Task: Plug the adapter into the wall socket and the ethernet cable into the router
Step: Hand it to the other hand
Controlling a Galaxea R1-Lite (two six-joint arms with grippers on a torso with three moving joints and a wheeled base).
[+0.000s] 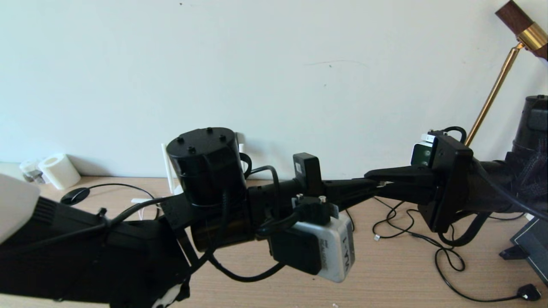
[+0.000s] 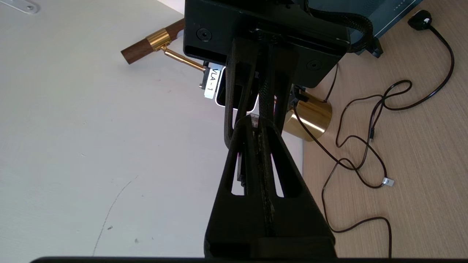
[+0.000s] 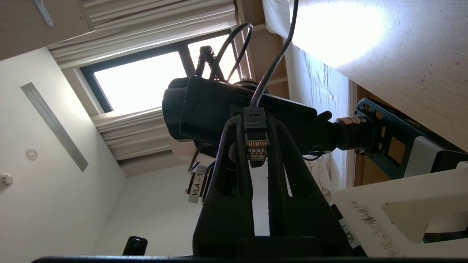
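In the right wrist view my right gripper is shut on the ethernet cable at its plug, gold contacts showing, and the black cable runs away past the fingertips. In mid-air over the table my left gripper meets the right gripper tip to tip. The left gripper is shut, with the plug's clear tip between the right gripper's fingers. The router shows only as white antennas behind the left arm. The adapter is out of view.
A dark grey plate on a black foot stands at the table's right edge; I cannot tell whether it is the wall socket. Thin black cords and a black mains plug lie near it. A brass lamp stands behind. At far left sits a white roll.
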